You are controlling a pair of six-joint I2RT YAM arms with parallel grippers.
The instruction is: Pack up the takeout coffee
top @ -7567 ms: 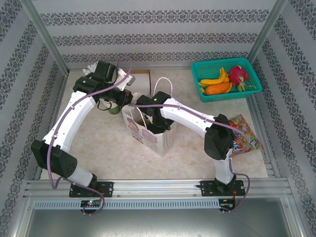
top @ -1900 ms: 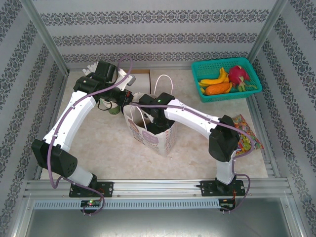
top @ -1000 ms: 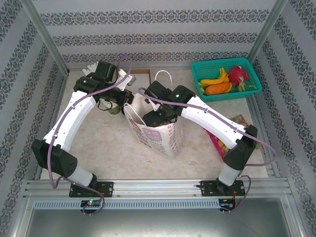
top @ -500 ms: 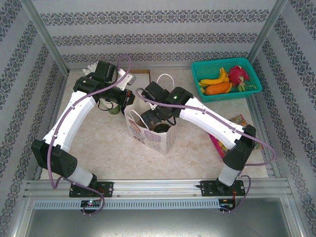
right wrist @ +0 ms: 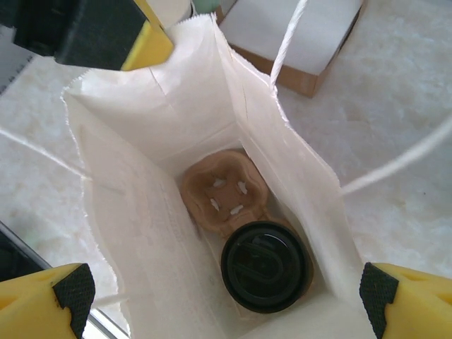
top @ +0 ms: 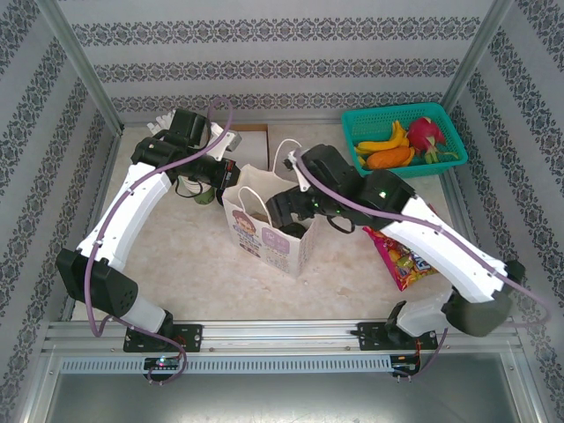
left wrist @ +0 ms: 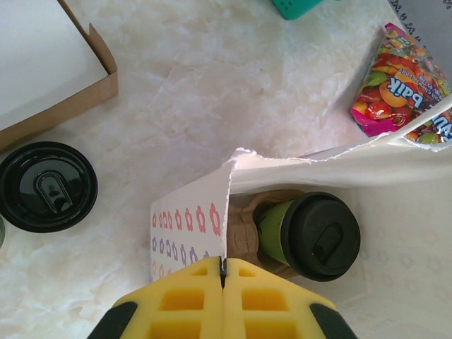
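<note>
The takeout coffee (right wrist: pixel 267 267), an olive-green cup with a black lid (left wrist: pixel 321 236), stands inside the white paper bag (top: pixel 264 233). It sits in one pocket of a brown cardboard carrier (right wrist: pixel 222 187). The carrier's other pocket is empty. My left gripper (left wrist: pixel 223 267) is shut on the bag's rim at its far-left corner (top: pixel 227 181). Above the bag's mouth my right gripper (right wrist: pixel 224 300) hangs open, holding nothing, over the bag's right side (top: pixel 291 211). A second black-lidded cup (left wrist: pixel 48 186) stands on the table left of the bag.
An open cardboard box (top: pixel 251 137) lies behind the bag. A teal basket of fruit (top: pixel 401 141) is at the back right. A candy packet (top: pixel 401 256) lies right of the bag, under my right arm.
My right gripper has risen out of the bag, leaving the cup inside. The left arm has kept its grip on the rim.
</note>
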